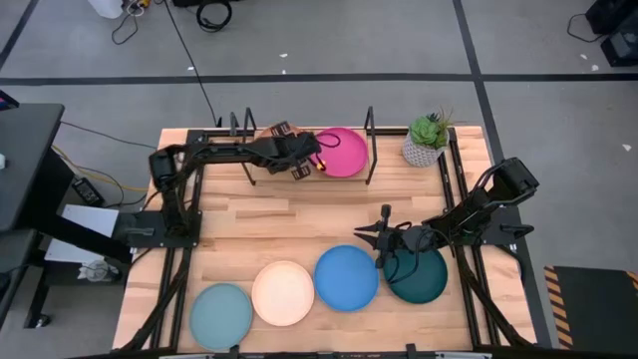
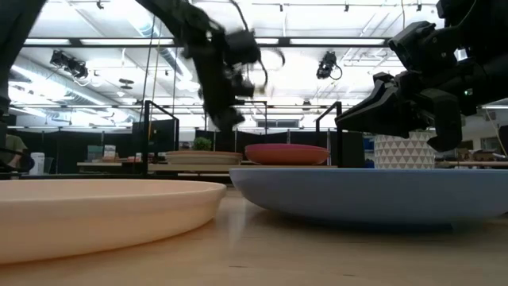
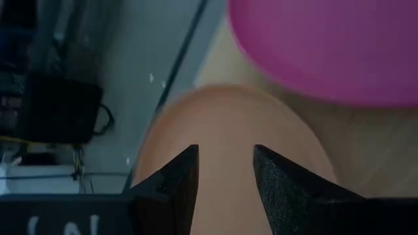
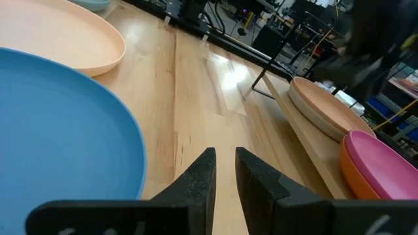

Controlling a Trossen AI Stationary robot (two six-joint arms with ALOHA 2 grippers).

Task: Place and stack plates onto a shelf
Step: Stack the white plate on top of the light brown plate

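The shelf (image 1: 261, 172) stands at the table's far edge. On its right half a magenta plate (image 1: 344, 152) lies on an orange one (image 4: 366, 179). On its left half lies a terracotta plate (image 3: 228, 124), mostly hidden by my left arm in the high view. My left gripper (image 3: 225, 163) is open and empty just above it; it also shows in the high view (image 1: 302, 160). Light teal (image 1: 221, 314), cream (image 1: 283, 292), blue (image 1: 346, 277) and dark teal (image 1: 424, 279) plates lie flat in a row near the front edge. My right gripper (image 4: 224, 170) hovers by the blue plate with a narrow gap between its fingers.
A potted plant in a white pot (image 1: 427, 142) stands right of the shelf. The shelf's black wire end frames (image 1: 370, 145) rise on either side of the plates. Bare tabletop (image 1: 289, 224) lies between the shelf and the front row.
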